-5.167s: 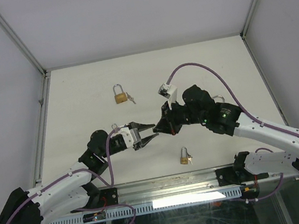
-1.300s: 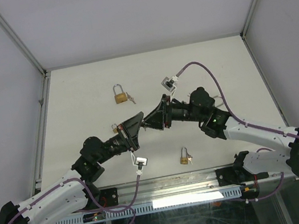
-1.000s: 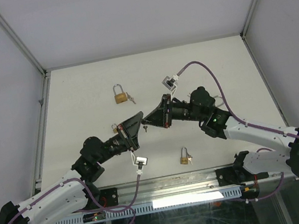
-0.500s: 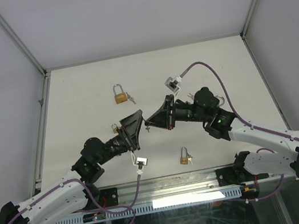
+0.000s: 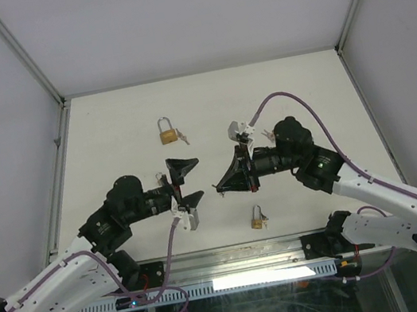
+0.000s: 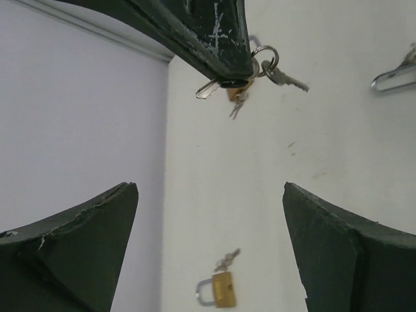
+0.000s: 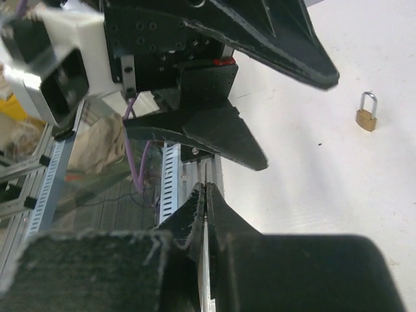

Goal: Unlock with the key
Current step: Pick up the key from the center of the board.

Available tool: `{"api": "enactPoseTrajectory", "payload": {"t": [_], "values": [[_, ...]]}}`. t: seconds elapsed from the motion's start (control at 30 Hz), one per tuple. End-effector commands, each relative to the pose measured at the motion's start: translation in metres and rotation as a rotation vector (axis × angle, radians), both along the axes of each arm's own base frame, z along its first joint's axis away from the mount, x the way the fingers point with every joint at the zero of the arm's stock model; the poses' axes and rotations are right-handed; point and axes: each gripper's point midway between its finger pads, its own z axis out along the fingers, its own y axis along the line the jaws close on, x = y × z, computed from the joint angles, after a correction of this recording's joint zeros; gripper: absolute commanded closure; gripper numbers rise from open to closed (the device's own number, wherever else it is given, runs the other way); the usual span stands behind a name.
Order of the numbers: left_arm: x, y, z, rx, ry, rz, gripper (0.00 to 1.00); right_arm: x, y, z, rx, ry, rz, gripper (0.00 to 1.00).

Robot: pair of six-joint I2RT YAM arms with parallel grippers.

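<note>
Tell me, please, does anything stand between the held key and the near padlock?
Nothing visible does: only bare table lies between the key in the right gripper and the near padlock; the open left gripper is off to the other side.

Brass-coloured padlock body, shiny metal shackle, silvery metal key, left gripper with matt black, scratched fingers, matt white table, smooth white plastic arm shells.
</note>
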Motion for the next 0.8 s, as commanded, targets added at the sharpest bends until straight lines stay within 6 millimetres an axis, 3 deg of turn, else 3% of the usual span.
{"api": "enactPoseTrajectory", "payload": {"t": [0.0,0.07,0.2,0.3,0.37,0.47,0.77], "values": [[-0.055,-0.006,-0.008,0.001,0.325,-0.182,0.11,-0.011,-0.003,0.020,-0.013,-0.080,0.096,1.00],[-0.058,-0.002,0.001,0.018,0.122,-0.244,0.23,-0.005,-0.001,0.015,-0.060,-0.027,0.067,1.00],[-0.046,0.003,0.030,-0.028,-0.447,-0.243,0.24,-0.007,0.006,0.017,-0.040,0.108,0.054,1.00],[-0.048,-0.001,0.035,-0.030,-0.883,-0.251,0.34,0.001,0.015,0.016,-0.013,0.099,0.050,1.00],[-0.056,-0.003,0.042,-0.092,-1.065,-0.247,0.46,-0.005,0.020,0.019,-0.008,0.313,0.035,1.00],[-0.053,-0.006,0.045,-0.090,-1.147,-0.223,0.49,-0.011,0.024,0.021,0.032,0.369,0.060,1.00],[-0.042,-0.001,0.048,-0.138,-1.117,-0.136,0.53,-0.007,0.022,0.009,-0.031,0.356,0.003,1.00]]}}
